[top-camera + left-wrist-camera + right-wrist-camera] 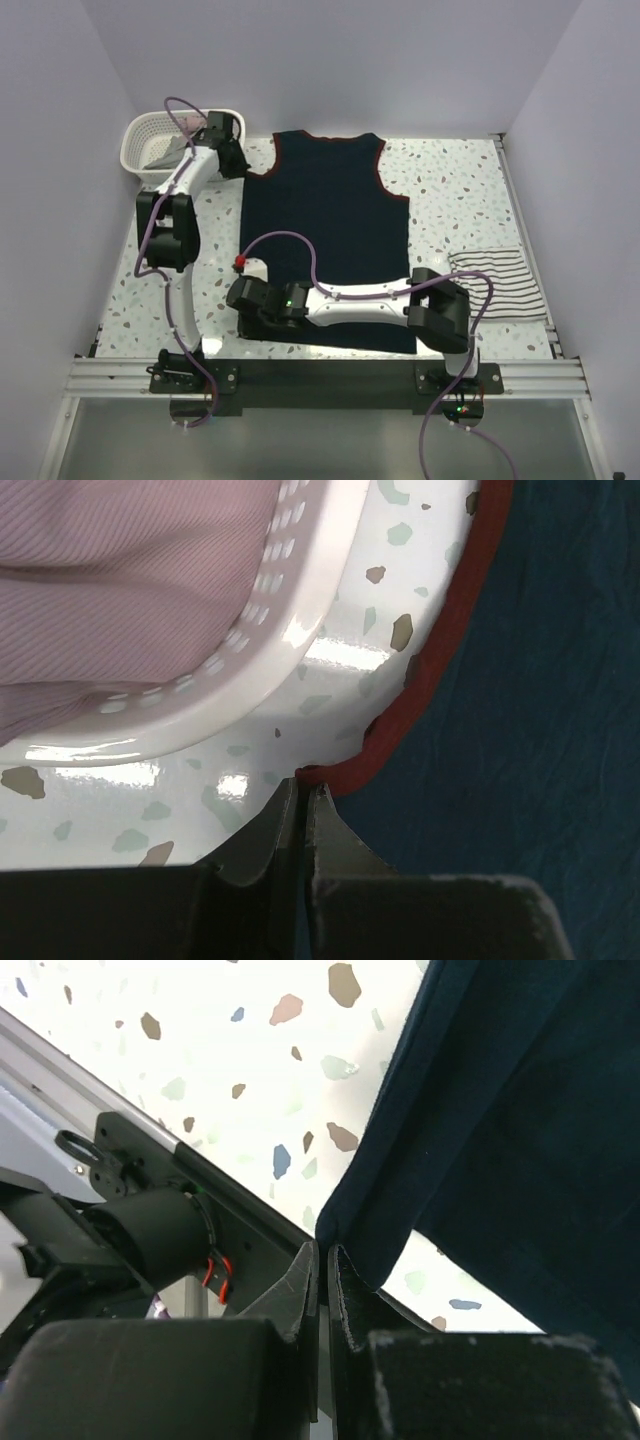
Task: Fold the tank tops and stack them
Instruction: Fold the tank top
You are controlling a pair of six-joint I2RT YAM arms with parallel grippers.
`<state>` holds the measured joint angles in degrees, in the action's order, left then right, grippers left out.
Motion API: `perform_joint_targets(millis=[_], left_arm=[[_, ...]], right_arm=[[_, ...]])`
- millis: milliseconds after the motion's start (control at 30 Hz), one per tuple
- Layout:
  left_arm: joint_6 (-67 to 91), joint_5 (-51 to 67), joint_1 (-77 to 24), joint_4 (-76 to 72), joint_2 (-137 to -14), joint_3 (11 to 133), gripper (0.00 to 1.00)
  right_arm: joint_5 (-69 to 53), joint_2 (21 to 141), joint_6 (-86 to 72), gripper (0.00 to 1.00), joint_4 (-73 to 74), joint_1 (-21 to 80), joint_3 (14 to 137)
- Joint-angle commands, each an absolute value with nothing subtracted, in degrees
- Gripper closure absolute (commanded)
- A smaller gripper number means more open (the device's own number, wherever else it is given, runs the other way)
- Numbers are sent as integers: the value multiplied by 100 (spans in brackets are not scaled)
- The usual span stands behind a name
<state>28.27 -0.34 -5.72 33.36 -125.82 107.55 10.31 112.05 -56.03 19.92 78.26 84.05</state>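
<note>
The navy tank top (330,240) lies spread flat on the bench (450,190), its shoulder just beside the basket (140,150). The cloth is dark, with red trim and few wrinkles. The left fingers (265,840) are pinched narrow on the armhole trim nearest the basket. The right fingers (295,1290) are closed on the hem corner of that same side. Holding both ends of one side likely prepares a lengthwise fold. The striped tank top (495,283) lies well apart from the basket.

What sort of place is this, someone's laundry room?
More likely a lab test booth: plain walls box in a speckled table, two robot arms sit bolted to a metal rail, and a navy tank top lies spread out.
</note>
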Motion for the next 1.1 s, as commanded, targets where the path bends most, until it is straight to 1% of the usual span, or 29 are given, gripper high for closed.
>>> perform_joint_targets(millis=[0,200,533,733,1067], left_arm=[[2724,-132,-641,3146,-12674,11109,100],[2847,-88,-1063,3200,-12779,11382,100],[3094,-176,-1863,2988,-13069,11469,100],[3173,-211,-2109,2918,-13122,11496,100],[3129,-264,-2338,2936,-13184,11505,100]], right_arm=[[747,10934,-5475,100,2083,7823,8632],[896,9915,-5757,100,1740,7427,7384],[1318,8711,-6371,100,1310,7383,5451],[1397,8526,-6591,100,1126,7400,4976],[1494,8560,-6759,100,967,7471,4694]])
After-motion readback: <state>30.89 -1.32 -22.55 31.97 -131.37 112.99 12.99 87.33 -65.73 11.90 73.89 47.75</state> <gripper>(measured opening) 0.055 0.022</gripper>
